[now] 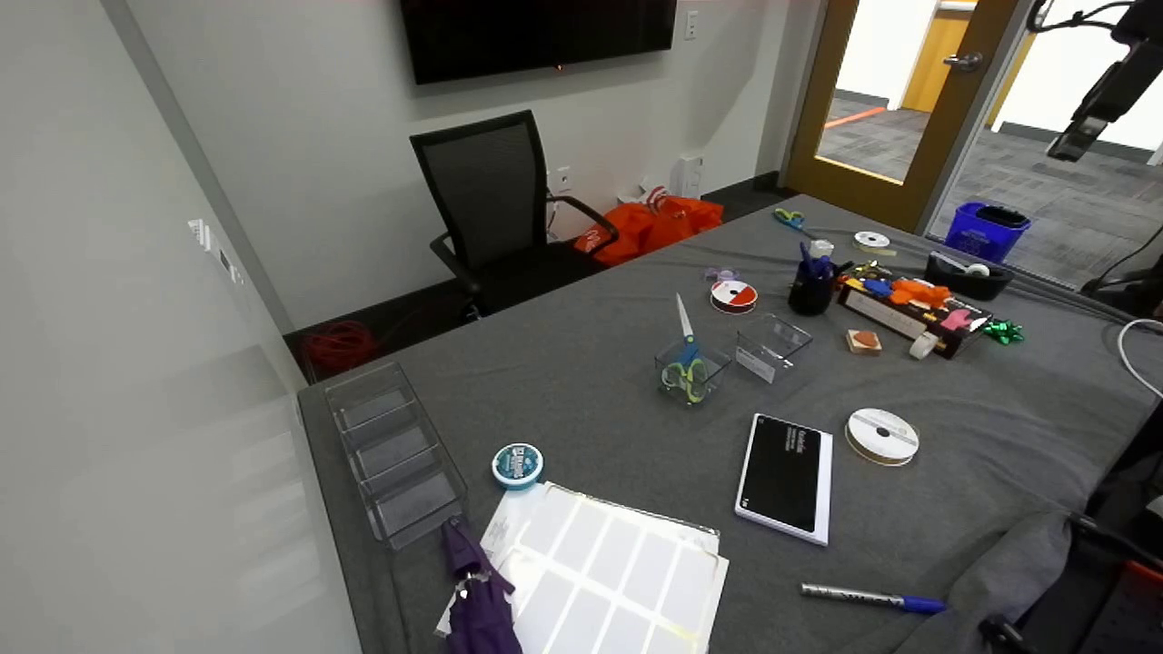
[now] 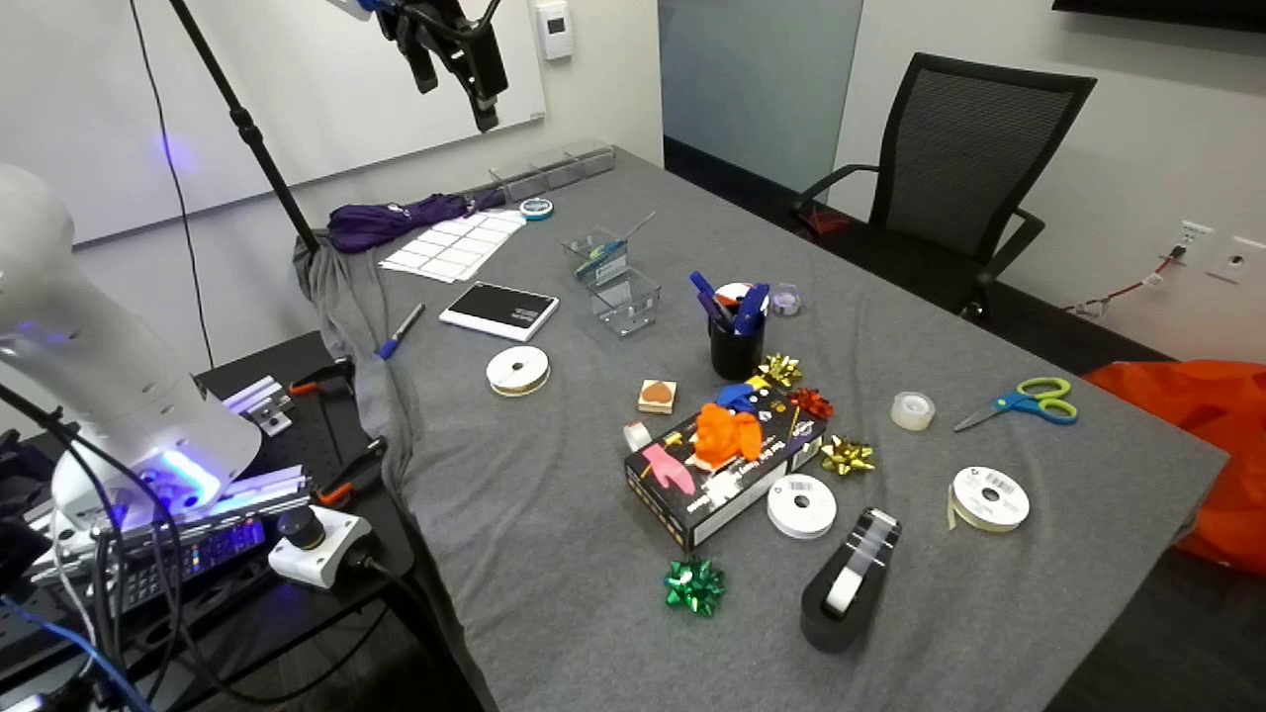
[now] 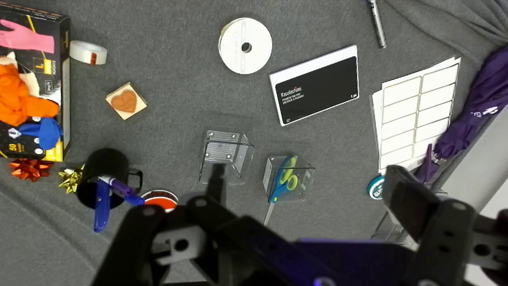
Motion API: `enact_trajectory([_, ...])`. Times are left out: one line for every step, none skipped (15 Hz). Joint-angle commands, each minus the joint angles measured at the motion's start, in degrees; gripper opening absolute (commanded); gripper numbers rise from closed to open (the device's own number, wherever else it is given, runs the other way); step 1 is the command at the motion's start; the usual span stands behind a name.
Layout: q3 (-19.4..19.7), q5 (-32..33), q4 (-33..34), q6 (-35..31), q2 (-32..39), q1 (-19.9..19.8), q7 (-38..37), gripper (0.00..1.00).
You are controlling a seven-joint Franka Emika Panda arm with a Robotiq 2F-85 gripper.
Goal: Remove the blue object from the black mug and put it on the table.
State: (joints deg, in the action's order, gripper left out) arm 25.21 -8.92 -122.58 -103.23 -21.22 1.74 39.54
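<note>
The black mug stands upright on the grey table, also in view in an exterior view and the wrist view. Several blue sticks lean out of it. A thin blue marker-like one shows at its rim; in the wrist view a blue end lies beside a purple marker and a wider blue piece. I cannot tell how far down they reach. My gripper is open with nothing between its fingers, high above the table and well away from the mug.
Beside the mug are a glove box, bows and a ribbon spool. Clear bins, one with scissors, lie below the gripper. A silver pen with blue cap, a black-and-white pad and a tape dispenser also lie there.
</note>
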Motion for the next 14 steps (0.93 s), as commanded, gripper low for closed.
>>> enact_trajectory([-2.57,-1.1,0.15,0.28,0.58,-3.1,0.94,1.0])
enact_trajectory([-2.57,-1.1,0.15,0.28,0.58,-3.1,0.94,1.0])
enact_trajectory([-2.57,-1.1,0.15,0.28,0.58,-3.1,0.94,1.0])
enact_trajectory([-2.57,-1.1,0.15,0.28,0.58,-3.1,0.94,1.0])
enact_trajectory([-2.57,-1.1,0.15,0.28,0.58,-3.1,0.94,1.0])
enact_trajectory([-2.57,-1.1,0.15,0.28,0.58,-3.1,0.94,1.0])
enact_trajectory([-2.57,-1.1,0.15,0.28,0.58,-3.1,0.94,1.0])
enact_trajectory([-2.57,-1.1,0.15,0.28,0.58,-3.1,0.94,1.0])
enact_trajectory([-2.57,-1.1,0.15,0.28,0.58,-3.1,0.94,1.0])
enact_trajectory([-3.23,-1.18,0.21,-0.74,0.99,-3.24,-0.45,1.0])
enact_trajectory([-4.01,-1.55,0.16,-2.2,1.35,-3.55,-2.07,1.0])
enact_trajectory([-5.02,-2.74,0.05,-4.75,2.07,-3.66,-5.17,1.0])
enact_trajectory([-5.86,-4.73,-0.33,-7.85,2.6,-3.58,-8.49,1.0])
enact_trajectory([-6.98,-6.34,-0.42,-11.44,3.55,-3.38,-12.06,1.0])
